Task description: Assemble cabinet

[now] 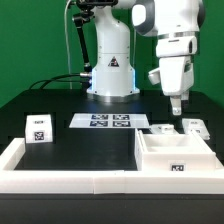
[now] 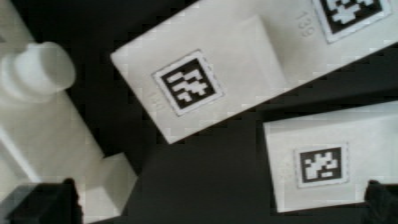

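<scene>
The white cabinet body (image 1: 176, 158), an open box with a tag on its front, sits at the exterior view's right front. Small white tagged pieces (image 1: 160, 129) (image 1: 196, 126) lie just behind it. A white tagged block (image 1: 38, 127) stands alone at the left. My gripper (image 1: 176, 108) hangs above the small pieces, open and empty. In the wrist view my gripper (image 2: 210, 206) has its jaws wide apart over dark table. There I see a flat tagged panel (image 2: 187, 85), a second tagged piece (image 2: 326, 162), and a white part with a round knob (image 2: 32, 72).
The marker board (image 1: 110, 121) lies flat in front of the robot base (image 1: 110, 70). A low white border frame (image 1: 60, 180) runs along the front and left of the table. Cables trail behind on the left.
</scene>
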Controlling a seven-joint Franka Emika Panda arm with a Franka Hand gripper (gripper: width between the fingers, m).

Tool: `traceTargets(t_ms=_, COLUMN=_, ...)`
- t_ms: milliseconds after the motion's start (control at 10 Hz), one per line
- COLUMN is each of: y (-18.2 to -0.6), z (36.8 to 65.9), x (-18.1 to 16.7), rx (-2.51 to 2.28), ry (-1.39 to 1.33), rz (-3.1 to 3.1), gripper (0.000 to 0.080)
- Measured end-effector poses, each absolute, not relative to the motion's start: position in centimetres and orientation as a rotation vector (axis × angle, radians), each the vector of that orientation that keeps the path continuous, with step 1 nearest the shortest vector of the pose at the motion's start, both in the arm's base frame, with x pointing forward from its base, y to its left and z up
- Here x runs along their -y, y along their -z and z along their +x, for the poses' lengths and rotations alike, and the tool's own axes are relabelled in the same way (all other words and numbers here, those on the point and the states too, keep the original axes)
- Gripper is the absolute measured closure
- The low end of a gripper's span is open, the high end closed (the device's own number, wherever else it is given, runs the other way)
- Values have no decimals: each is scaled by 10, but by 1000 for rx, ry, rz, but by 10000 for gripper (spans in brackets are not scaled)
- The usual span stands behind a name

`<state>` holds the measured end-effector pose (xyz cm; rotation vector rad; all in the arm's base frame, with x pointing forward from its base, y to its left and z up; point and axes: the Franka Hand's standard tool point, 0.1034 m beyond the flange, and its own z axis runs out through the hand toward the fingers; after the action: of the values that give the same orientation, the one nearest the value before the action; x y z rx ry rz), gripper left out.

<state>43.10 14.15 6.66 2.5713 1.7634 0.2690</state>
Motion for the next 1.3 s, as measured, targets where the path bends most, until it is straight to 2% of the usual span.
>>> traceTargets(t_ms=100, y=-63, z=422, x=-147, rx=-1780, ry=-257, rz=2571, gripper=2)
traceTargets(t_ms=600, y=-64, z=430, x=-140, rx=-1874, ry=-209, rz=2498, gripper=2)
traceTargets(t_ms=800, y=-64, z=427, x=-155, rx=-1975, ry=-181, rz=2434, gripper=2)
traceTargets(t_ms=1000, y=-52, z=413, x=-166, rx=-2050, ry=-136, rz=2408, gripper=2)
traceTargets(t_ms=1300, y=-49, z=411, x=-166, rx=-2037, ry=-133, rz=2425, gripper=2)
